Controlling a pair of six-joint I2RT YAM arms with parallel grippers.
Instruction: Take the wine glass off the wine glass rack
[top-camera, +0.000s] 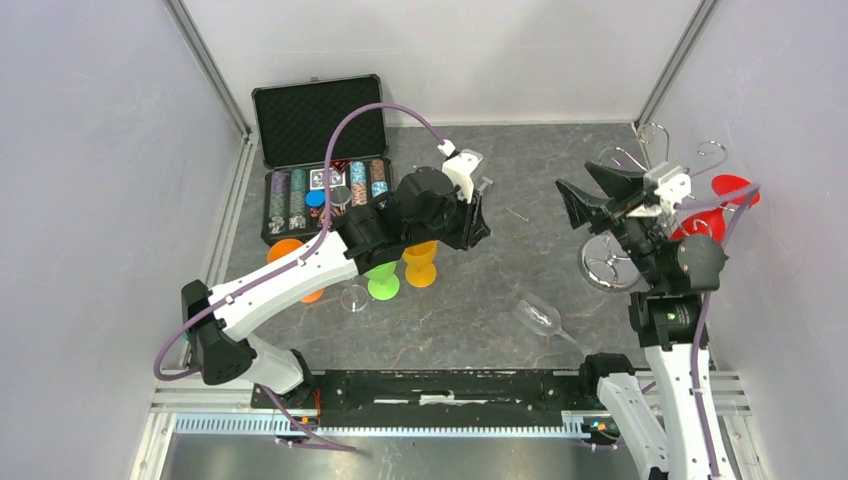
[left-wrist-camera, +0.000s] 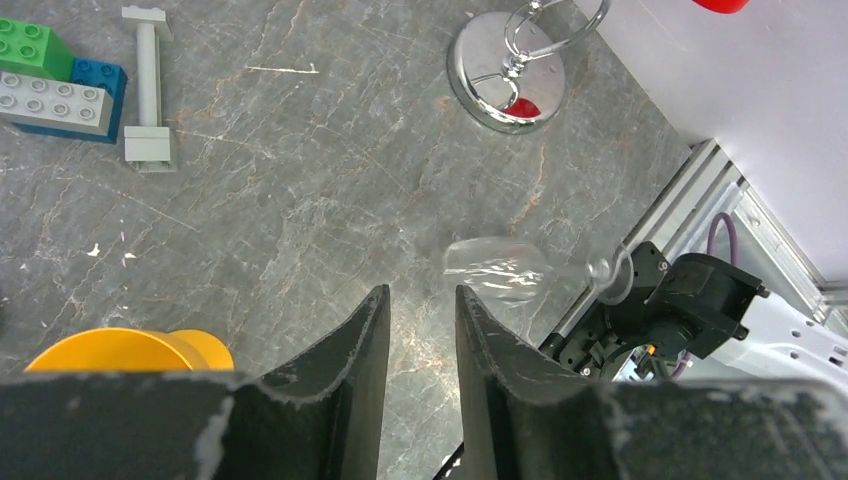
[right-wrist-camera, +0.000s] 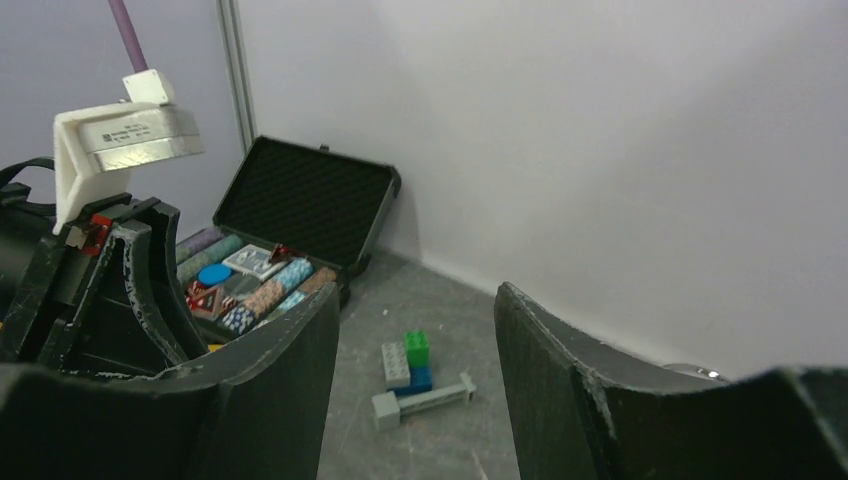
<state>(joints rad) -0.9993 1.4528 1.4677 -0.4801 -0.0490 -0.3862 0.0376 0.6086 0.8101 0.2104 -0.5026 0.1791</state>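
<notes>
A clear wine glass (top-camera: 538, 317) lies on its side on the grey bench (top-camera: 530, 170) near its front edge, apart from the silver wine glass rack (top-camera: 607, 266) at right, where one red glass hangs. The left jaws stand slightly parted and empty; the right jaws gape wide, empty.

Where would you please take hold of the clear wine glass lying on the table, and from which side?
Grip the thin stem, coming from straight above with the jaws across it. The clear wine glass lies on its side, stem pointing toward the near right, and the round bowl may well roll or slip.
</notes>
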